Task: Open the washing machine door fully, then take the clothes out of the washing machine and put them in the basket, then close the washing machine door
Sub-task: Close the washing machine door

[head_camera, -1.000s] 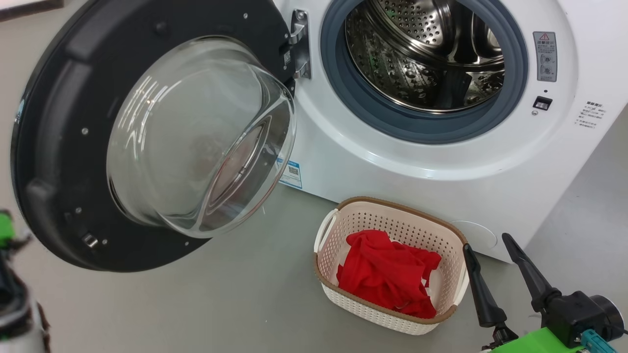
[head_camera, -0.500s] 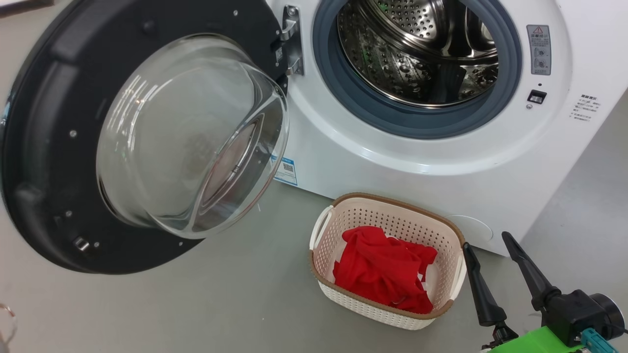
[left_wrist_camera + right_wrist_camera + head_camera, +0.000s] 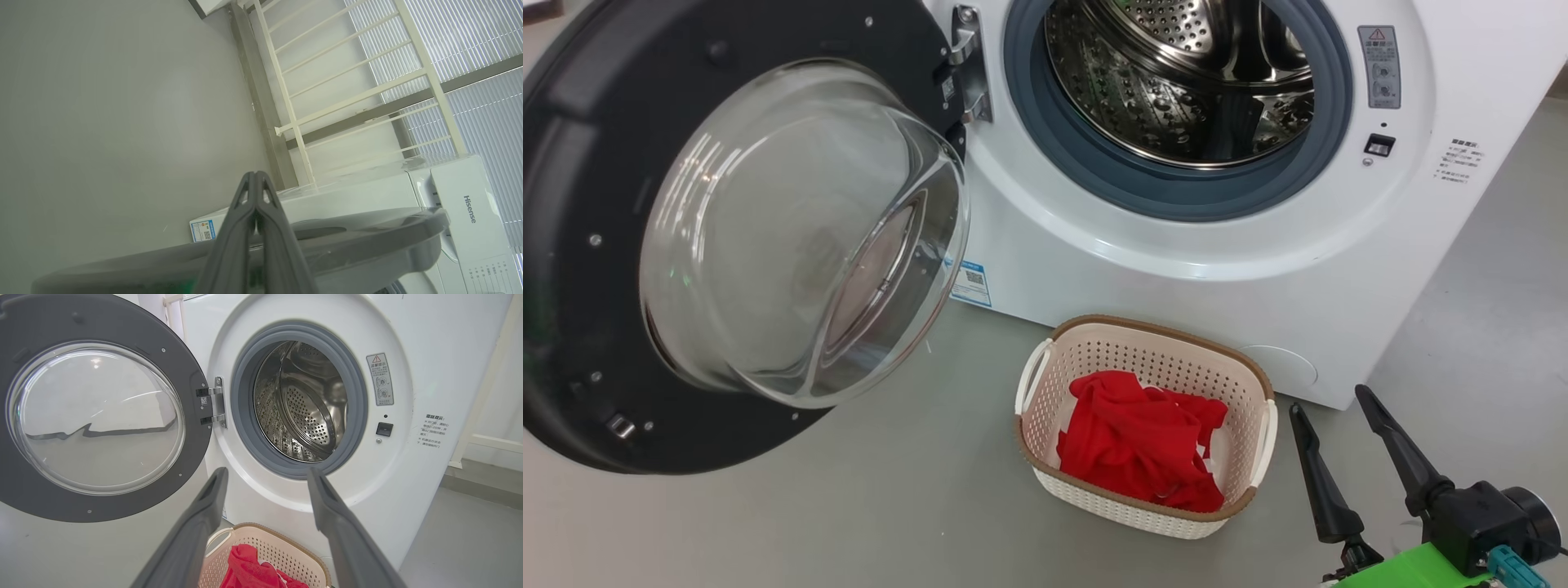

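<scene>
1. My right claw (image 3: 1329,402): lower right of the head view. Two dark fingers, spread well apart, nothing between them.

2. My left claw (image 3: 255,179): bottom centre of its own wrist view. Two fingers pressed together, gripping nothing. The door's rim lies edge-on behind them; I cannot tell whether they touch it.

3. The basket (image 3: 1111,506): one, lower centre of the head view, standing on the grey floor (image 3: 849,506) just left of my right claw and near the machine's base. Two white side handles.

4. The clothes (image 3: 1131,445): one red heap inside the basket. I cannot tell how many garments it holds.

5. The washing machine door (image 3: 572,163): one, filling the left half of the head view. It is swung wide open, glass bowl bulging outward, and hangs on one metal hinge (image 3: 968,73).

6. The washing machine (image 3: 1094,269): one, upper centre to right. One steel drum (image 3: 1176,73), its perforated wall showing, and one grey seal (image 3: 1094,175) ringing the opening. One blue label (image 3: 970,283) sits low on the front and one warning sticker (image 3: 1379,55) at upper right.
</scene>
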Robot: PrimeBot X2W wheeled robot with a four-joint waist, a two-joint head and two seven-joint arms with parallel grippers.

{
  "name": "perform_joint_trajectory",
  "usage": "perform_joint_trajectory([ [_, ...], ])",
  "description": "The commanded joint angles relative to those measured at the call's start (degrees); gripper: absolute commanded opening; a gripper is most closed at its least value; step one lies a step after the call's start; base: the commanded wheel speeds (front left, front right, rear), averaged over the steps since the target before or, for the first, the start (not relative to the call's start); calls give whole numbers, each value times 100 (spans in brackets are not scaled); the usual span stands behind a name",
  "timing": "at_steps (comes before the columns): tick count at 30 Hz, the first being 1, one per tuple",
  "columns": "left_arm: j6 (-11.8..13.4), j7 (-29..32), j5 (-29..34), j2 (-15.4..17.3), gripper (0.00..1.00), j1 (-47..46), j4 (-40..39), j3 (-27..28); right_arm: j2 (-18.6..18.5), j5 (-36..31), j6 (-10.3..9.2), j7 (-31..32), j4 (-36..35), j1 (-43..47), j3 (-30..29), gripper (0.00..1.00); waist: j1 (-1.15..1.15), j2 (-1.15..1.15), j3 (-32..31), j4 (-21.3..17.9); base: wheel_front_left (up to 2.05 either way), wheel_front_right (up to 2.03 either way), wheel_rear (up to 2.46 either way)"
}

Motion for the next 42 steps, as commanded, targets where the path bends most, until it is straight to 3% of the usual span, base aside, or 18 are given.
perform_joint_trajectory([
  [1,-64,77,-6,361,0,-193,-119,51,-72,-70,36,2,-171,-158,126,100,0,0,16,-21,0,0,0],
  [9,-252,637,-31,393,0,-128,-80,-182,-72,-60,36,-26,-176,-154,82,100,0,0,58,-11,0,0,0],
  [21,-343,1091,-178,238,0,113,-291,-277,-72,-1,36,-126,-87,-183,63,100,0,0,0,188,0,0,0],
  [42,-333,1575,-600,-515,0,739,-1117,-299,-72,162,36,-280,99,-154,90,100,0,0,-230,226,0,0,0],
])
